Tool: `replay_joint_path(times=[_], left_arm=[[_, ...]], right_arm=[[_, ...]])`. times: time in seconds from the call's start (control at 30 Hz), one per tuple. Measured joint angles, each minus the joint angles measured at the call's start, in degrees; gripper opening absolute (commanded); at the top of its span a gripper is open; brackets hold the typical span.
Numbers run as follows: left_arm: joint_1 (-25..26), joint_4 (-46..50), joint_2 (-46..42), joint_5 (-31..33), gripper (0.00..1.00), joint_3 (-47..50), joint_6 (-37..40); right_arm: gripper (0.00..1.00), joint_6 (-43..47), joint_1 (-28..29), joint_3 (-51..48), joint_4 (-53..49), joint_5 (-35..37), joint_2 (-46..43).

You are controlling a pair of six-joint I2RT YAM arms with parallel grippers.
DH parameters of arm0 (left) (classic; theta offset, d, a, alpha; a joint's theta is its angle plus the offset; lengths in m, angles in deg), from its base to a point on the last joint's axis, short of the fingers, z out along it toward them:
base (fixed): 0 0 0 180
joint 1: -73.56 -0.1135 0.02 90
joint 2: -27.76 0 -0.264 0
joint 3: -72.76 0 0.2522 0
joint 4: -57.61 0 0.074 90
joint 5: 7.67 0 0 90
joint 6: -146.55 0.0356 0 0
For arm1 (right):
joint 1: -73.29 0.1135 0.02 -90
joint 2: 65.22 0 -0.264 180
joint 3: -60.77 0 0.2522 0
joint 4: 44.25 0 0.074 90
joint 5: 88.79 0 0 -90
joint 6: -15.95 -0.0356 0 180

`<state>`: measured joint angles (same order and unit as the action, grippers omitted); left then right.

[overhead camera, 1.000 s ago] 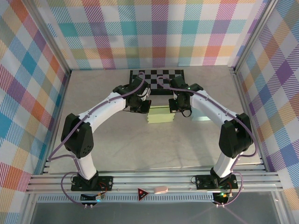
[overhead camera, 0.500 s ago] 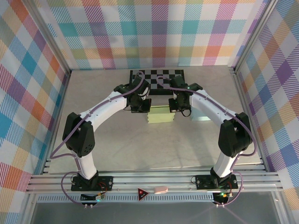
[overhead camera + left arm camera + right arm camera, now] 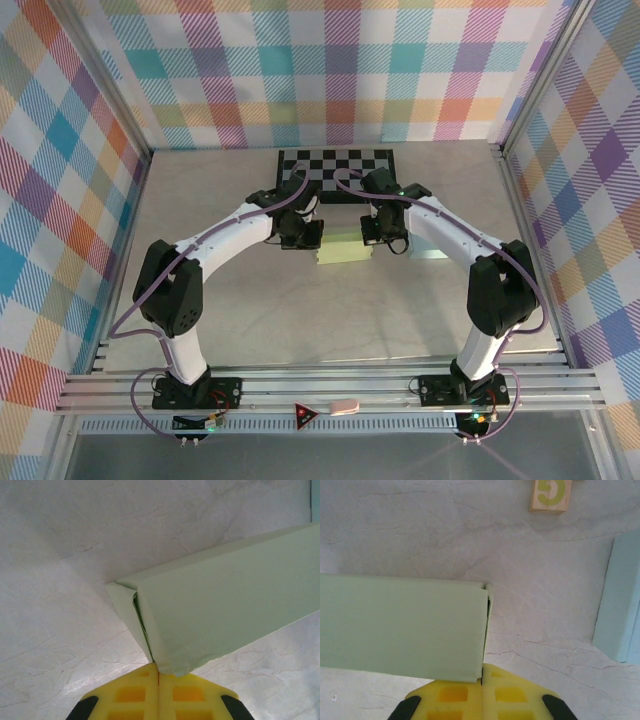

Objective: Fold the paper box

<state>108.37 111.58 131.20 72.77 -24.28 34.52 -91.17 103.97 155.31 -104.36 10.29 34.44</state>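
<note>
The pale green paper box (image 3: 343, 251) lies on the table's middle, folded into a long closed shape. My left gripper (image 3: 308, 236) is at its left end, shut, its yellow fingertips (image 3: 145, 677) touching the box's corner (image 3: 225, 600), where a side flap shows a thin dark slit. My right gripper (image 3: 372, 232) is at the right end, also shut. Its fingertips (image 3: 500, 680) press against the box's end (image 3: 400, 622), just below the tucked end flap. The box's paper edge is pinched between each pair of fingers.
A light blue box (image 3: 432, 253) lies just right of the right gripper (image 3: 620, 600). A wooden block with a green 5 (image 3: 551, 495) sits beyond it. A checkerboard mat (image 3: 335, 163) lies at the back. Metal frame rails border the table.
Both wrists have moved down slightly, staying at the box's ends. The box's far edge has come down, so it looks narrower from above.
</note>
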Motion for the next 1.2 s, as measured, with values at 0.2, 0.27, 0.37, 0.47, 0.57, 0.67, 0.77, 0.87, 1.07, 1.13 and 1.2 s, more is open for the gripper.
replay_joint_path(times=[0.2, 0.27, 0.37, 0.47, 0.57, 0.67, 0.77, 0.87, 1.07, 1.13, 1.2], left_arm=[[0.0, 0.0, 0.0, 0.2, 0.00, 0.0, 0.4], [-0.1, 0.0, -0.1, 0.3, 0.00, 0.1, 0.4], [0.0, -0.3, -0.1, 0.2, 0.00, 0.2, 0.4], [0.0, -0.3, -0.1, 0.2, 0.00, 0.2, 0.4], [0.0, -0.3, -0.1, 0.1, 0.00, 0.2, 0.4], [0.0, -0.3, -0.1, 0.0, 0.00, 0.2, 0.4], [0.0, -0.3, -0.1, 0.0, 0.00, 0.2, 0.4], [0.0, -0.3, -0.1, 0.0, 0.00, 0.2, 0.4], [0.0, -0.3, -0.1, 0.0, 0.00, 0.2, 0.4], [0.0, -0.3, -0.1, 0.0, 0.00, 0.2, 0.4], [0.0, -0.3, -0.1, 0.0, 0.00, 0.2, 0.4]], right_arm=[[0.24, -0.2, 0.0, -0.1, -0.2, 0.0, -0.1], [0.34, -1.1, -0.2, -0.1, -1.2, 0.2, -0.4], [0.44, -3.1, 0.0, -0.1, -1.5, -2.2, -1.7], [0.51, -5.8, 0.2, -0.1, -1.5, -5.0, -4.1], [0.57, -9.8, 0.0, -0.1, -1.2, -8.3, -6.8], [0.61, -16.4, -1.0, -1.7, 2.2, -13.1, -10.3], [0.66, -25.9, -3.6, -5.8, 7.2, -17.6, -13.3], [0.67, -37.1, -7.2, -11.5, 13.6, -21.8, -14.4], [0.71, -54.0, -11.5, -18.4, 23.3, -27.1, -12.8], [0.70, -57.6, -11.5, -19.0, 25.8, -28.3, -12.3], [0.67, -60.3, -11.5, -20.2, 28.0, -29.2, -12.2]])
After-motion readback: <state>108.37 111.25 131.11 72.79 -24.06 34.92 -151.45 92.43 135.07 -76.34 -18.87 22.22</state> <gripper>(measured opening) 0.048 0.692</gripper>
